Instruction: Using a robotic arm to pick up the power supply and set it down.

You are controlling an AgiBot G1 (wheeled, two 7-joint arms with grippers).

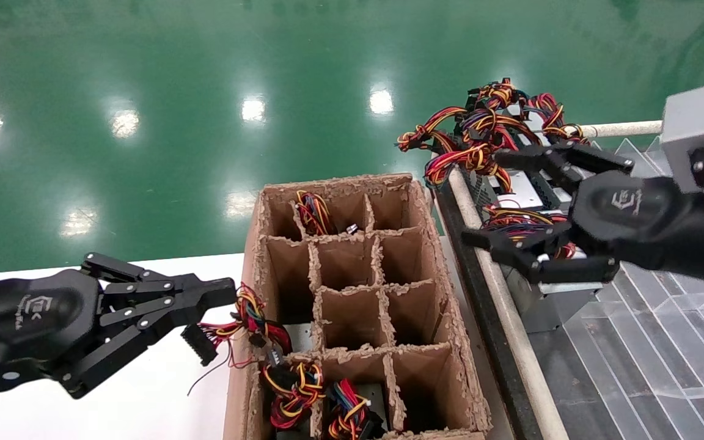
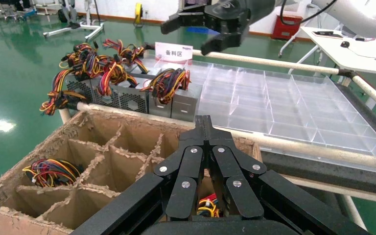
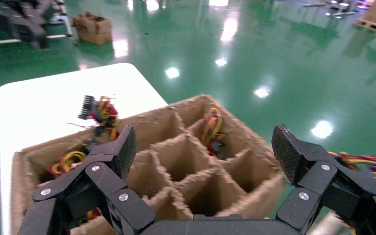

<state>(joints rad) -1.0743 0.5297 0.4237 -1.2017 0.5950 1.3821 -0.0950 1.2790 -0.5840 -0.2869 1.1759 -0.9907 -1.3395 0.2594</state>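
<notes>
Several silver-grey power supplies (image 1: 547,305) stand in a row on the rack at the right, their red, yellow and orange wires (image 1: 480,134) piled at the far end; the left wrist view shows the same row (image 2: 127,98). My right gripper (image 1: 486,198), on the robotic arm with a silver box (image 1: 694,134) at its wrist, hovers open just above that row with nothing between its fingers (image 3: 127,142). Low on the left, my left gripper (image 1: 230,293) is shut and empty beside the carton's left wall. A loose wire bundle with a black connector (image 1: 202,342) hangs there.
A cardboard carton (image 1: 425,256) with divider cells stands in the middle, and wired units lie in its near-left cells and one far cell (image 1: 312,211). A white rail (image 1: 511,318) runs between it and the rack. Clear plastic tray compartments (image 1: 663,342) lie to the right, the white table (image 1: 144,403) to the left.
</notes>
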